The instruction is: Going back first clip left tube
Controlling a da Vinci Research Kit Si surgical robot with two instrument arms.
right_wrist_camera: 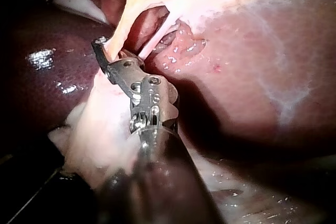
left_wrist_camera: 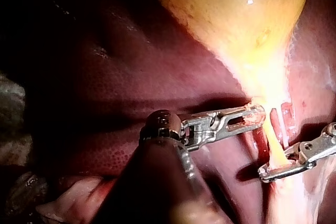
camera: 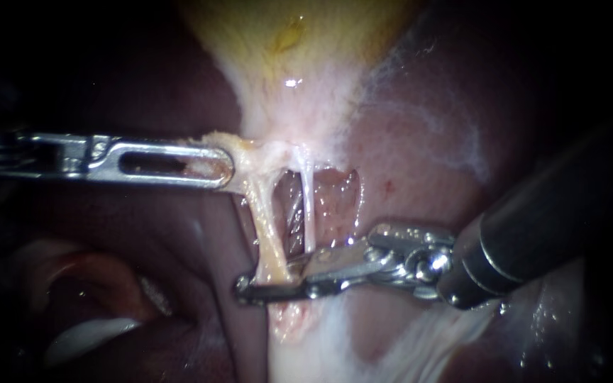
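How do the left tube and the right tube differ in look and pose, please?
The left tube is thicker and yellowish; the right tube is a thin, whitish strand. The left tube slants; the right tube runs nearly straight. Both stretch down from the gallbladder's neck, side by side.

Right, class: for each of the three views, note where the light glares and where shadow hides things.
Endoscope view: a bright glint on the gallbladder, the left instrument gleaming, edges dark. Left wrist view: glare on the gallbladder, the instrument's own shaft dark and unlit. Right wrist view: wet highlights on the liver, a deep shadow beside the right instrument.
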